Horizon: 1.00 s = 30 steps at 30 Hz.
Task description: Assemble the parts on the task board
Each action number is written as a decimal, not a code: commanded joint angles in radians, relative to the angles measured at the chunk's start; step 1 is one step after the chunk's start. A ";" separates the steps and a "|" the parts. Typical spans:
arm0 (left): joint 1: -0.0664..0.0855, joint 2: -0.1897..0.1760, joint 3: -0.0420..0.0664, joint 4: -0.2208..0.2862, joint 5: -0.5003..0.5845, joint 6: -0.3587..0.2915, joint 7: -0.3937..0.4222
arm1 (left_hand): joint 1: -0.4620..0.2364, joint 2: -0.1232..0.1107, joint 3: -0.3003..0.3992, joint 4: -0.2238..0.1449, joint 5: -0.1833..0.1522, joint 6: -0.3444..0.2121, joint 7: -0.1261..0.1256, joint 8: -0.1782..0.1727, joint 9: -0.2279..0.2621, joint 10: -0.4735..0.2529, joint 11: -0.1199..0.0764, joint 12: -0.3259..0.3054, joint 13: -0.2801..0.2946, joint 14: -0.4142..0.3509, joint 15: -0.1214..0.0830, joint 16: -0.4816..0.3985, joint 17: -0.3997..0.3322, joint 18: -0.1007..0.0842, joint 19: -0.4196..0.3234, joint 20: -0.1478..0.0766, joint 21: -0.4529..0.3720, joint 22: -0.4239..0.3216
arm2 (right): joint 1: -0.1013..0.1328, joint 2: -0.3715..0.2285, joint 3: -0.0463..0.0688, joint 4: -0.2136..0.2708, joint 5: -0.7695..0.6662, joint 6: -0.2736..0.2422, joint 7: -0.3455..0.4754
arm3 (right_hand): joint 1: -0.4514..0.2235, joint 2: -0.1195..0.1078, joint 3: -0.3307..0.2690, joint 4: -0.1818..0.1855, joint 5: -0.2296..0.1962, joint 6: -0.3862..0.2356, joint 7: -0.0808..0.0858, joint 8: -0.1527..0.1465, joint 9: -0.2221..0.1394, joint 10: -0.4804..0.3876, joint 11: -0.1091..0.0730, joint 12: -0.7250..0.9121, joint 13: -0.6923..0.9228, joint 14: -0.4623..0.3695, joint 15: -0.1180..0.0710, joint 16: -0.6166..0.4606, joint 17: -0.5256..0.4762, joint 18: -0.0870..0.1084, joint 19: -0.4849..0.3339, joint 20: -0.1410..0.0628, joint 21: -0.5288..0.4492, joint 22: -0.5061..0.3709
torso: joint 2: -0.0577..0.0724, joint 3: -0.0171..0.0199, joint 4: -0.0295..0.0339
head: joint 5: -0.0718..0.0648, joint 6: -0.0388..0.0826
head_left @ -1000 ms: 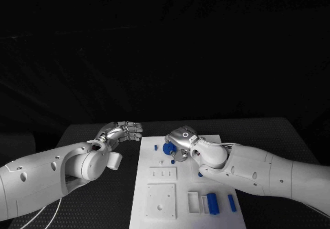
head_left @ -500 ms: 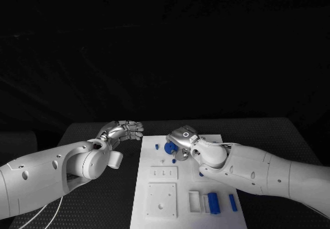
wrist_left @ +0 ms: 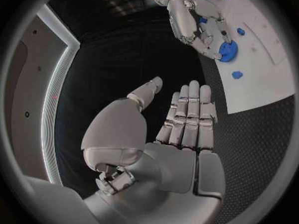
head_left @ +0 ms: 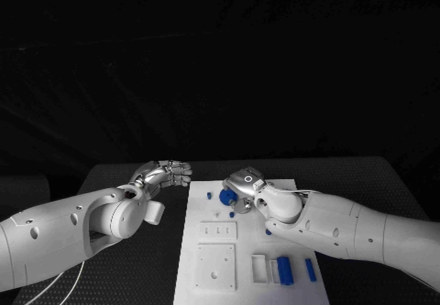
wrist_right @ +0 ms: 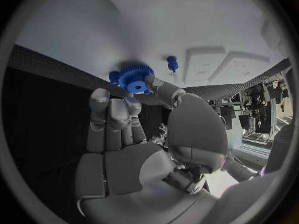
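Blue gear (wrist_right: 136, 76) in right hand (head_left: 243, 189)

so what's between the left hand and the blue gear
Bare black table, then the white board's edge with one small blue part, in the left wrist view. The right hand holds the gear.

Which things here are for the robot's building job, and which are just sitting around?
For the job:
- task board
- blue gear, pinched by the right hand
- small blue peg standing in the board
- blue bars lying on the board's near end

Just sitting around:
- left hand, holding nothing
- black table
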 commanded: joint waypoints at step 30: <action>0.001 0.001 0.001 -0.001 -0.007 0.011 0.004 | -0.009 0.002 0.007 -0.004 0.009 -0.012 0.006 -0.006 -0.003 -0.008 0.006 -0.010 -0.002 -0.006 0.002 -0.009 0.004 0.010 -0.009 -0.001 0.006 0.019 | 0.000 -0.053 0.000 0.030 0.130 0.100 0.029 | 0.032 0.025 0.062 -0.116 0.465 -0.077 0.053 -0.062 -0.036 -0.025 0.026 -0.006 -0.001 -0.002 0.015 -0.021 0.001 0.042 -0.010 0.018 -0.009 0.015 | 0.000 0.0009 -0.0024 | -0.002 0.002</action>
